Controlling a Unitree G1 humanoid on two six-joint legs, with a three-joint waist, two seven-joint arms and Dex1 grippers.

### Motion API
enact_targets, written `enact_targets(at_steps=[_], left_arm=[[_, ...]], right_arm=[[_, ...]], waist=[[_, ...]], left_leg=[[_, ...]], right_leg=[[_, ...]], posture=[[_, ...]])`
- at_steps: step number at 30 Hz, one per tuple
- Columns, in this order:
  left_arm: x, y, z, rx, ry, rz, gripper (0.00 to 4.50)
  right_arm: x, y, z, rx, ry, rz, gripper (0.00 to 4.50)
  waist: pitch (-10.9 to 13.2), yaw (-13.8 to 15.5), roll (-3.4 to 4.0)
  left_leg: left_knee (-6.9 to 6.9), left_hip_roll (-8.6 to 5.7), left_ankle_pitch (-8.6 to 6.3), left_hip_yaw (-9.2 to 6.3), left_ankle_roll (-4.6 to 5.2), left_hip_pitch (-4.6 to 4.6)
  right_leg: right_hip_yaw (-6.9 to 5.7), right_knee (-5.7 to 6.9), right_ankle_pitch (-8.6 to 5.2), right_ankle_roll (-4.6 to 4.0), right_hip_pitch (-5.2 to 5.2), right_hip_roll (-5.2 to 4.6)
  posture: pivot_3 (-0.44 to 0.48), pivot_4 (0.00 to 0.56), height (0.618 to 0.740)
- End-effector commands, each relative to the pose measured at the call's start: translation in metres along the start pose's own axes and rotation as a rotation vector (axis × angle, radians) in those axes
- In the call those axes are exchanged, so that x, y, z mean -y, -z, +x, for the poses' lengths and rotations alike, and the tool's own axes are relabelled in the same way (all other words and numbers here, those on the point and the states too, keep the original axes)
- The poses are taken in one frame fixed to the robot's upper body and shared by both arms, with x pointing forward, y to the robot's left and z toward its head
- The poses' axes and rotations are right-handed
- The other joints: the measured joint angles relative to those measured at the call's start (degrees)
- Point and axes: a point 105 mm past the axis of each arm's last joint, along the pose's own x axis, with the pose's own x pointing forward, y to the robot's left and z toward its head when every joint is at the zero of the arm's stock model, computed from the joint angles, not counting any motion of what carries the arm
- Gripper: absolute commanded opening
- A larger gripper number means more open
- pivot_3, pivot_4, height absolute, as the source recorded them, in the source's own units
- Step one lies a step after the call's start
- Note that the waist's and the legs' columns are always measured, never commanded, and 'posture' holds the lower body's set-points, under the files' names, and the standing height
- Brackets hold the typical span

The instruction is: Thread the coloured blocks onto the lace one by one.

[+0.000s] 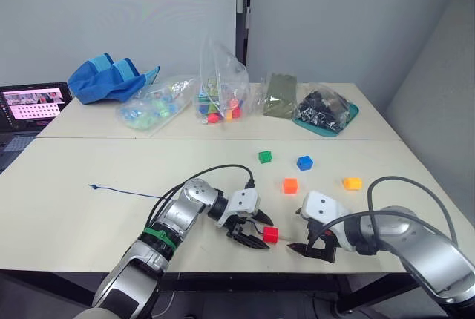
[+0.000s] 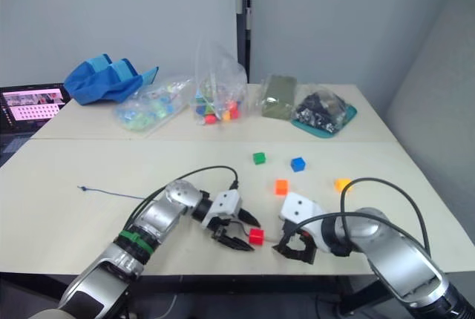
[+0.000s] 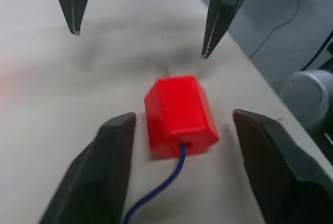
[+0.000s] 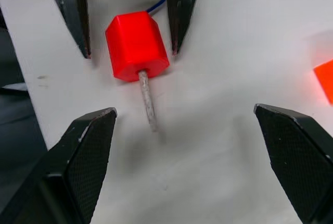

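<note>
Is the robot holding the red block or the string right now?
Neither. Both grippers, left and right, are open; the red block lies loose on the table, the lace through it.

Red block (image 4: 136, 44) threaded on the lace (image 4: 148, 101), pale tip protruding, between two spread end effectors

Even, bright light; wrist views' foreground blurred.
</note>
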Motion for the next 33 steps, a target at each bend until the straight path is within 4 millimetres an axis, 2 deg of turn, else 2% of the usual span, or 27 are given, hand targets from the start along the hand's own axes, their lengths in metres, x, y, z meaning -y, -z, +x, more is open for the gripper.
enact_targets(at_steps=[1,3,6,7,19,21,24,33], left_arm=[[-0.002,-0.007,0.003,0.001,0.007,0.046,1.68],[-0.002,-0.007,0.005,0.004,0.007,0.046,1.26],[-0.003,-0.006,0.006,-0.009,0.003,0.052,1.26],[-0.004,-0.005,0.006,-0.013,0.002,0.053,1.21],[-0.007,-0.002,0.001,-0.031,-0.020,0.057,1.12],[-0.009,-0.003,-0.001,-0.031,-0.031,0.055,1.12],[-0.016,-0.004,-0.015,-0.035,-0.077,0.047,1.12],[-0.019,0.016,-0.071,-0.128,-0.180,0.012,1.12]], right_arm=[[0.000,0.001,0.005,0.007,0.014,-0.042,4.50],[-0.001,0.002,0.008,0.015,0.015,-0.042,4.50],[0.001,0.005,0.010,0.017,0.023,-0.047,4.50],[0.000,0.006,0.011,0.021,0.021,-0.045,3.95],[-0.003,0.000,0.005,0.041,0.010,-0.053,0.00],[-0.002,0.000,0.004,0.039,0.013,-0.053,0.00],[0.002,0.005,0.003,0.028,0.020,-0.050,0.00],[0.014,0.016,0.002,0.008,0.023,-0.059,0.00]], waist=[[0.0,0.1,0.00],[0.0,0.1,0.00],[0.0,0.0,0.00],[0.0,0.0,0.00],[0.0,0.0,0.00],[0.0,0.0,0.00],[0.0,0.0,0.00],[0.0,-0.1,0.00]], left_leg=[[0.01,-0.01,0.00,0.00,0.00,0.00],[0.02,-0.02,0.00,0.00,0.00,0.00],[0.01,-0.02,0.00,0.00,0.00,0.00],[0.01,-0.02,0.00,0.00,0.00,0.01],[0.03,-0.02,0.00,0.00,0.00,0.01],[0.04,-0.02,0.00,0.00,0.00,0.01],[0.02,-0.03,0.00,0.00,0.00,0.01],[0.02,-0.03,0.00,0.00,0.00,0.01]], right_leg=[[0.00,0.00,0.00,0.00,0.00,-0.01],[0.00,0.00,0.00,0.00,0.01,-0.02],[0.00,0.00,0.00,0.00,0.01,-0.02],[0.00,0.00,0.00,0.00,0.01,-0.02],[0.00,0.01,0.01,0.01,0.03,-0.02],[0.00,0.01,0.01,0.01,0.03,-0.02],[0.01,0.01,0.01,0.02,0.02,-0.02],[0.00,0.01,0.01,0.02,0.02,-0.02]], posture=[[0.000,0.150,0.740],[0.000,0.150,0.740],[0.000,0.150,0.740],[0.000,0.150,0.740],[0.000,0.150,0.740],[0.000,0.150,0.740],[0.000,0.150,0.740],[0.000,0.150,0.740]])
